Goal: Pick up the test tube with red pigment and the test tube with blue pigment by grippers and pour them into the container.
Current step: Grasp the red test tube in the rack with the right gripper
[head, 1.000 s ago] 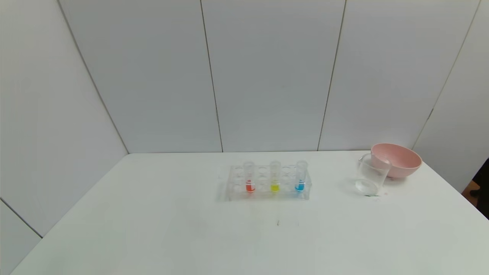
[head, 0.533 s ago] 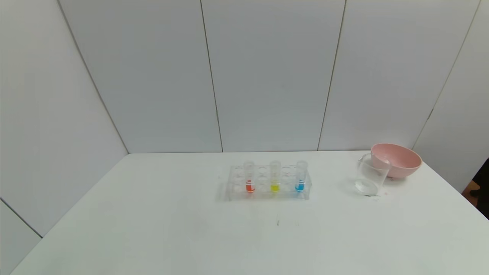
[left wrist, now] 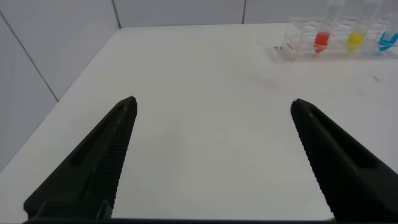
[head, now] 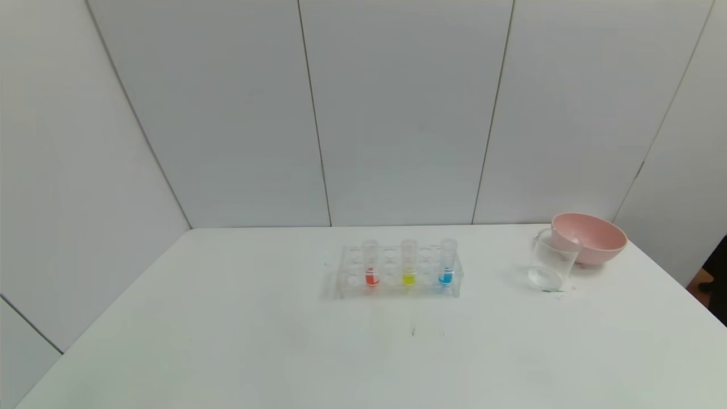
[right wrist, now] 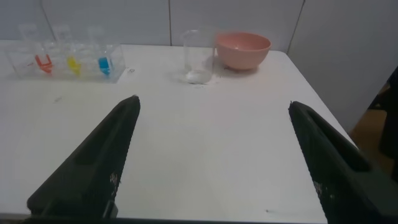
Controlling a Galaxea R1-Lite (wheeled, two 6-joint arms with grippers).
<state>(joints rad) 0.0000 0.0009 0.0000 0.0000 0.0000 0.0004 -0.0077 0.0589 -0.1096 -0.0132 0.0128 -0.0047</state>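
Red (head: 371, 278) and blue tubes (head: 446, 277) racked; both end effectors (left wrist: 211, 109) (right wrist: 212, 107) spread.

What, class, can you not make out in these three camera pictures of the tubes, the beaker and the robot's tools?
- Head view: neither tool shows; both arms lie outside the frame.
- Left wrist view: the blue tube is cut by the picture's edge; the left tool shows only its two open fingers.
- Right wrist view: the right tool likewise.
- Head view: the beaker overlaps the pink bowl; touching or apart cannot be told.
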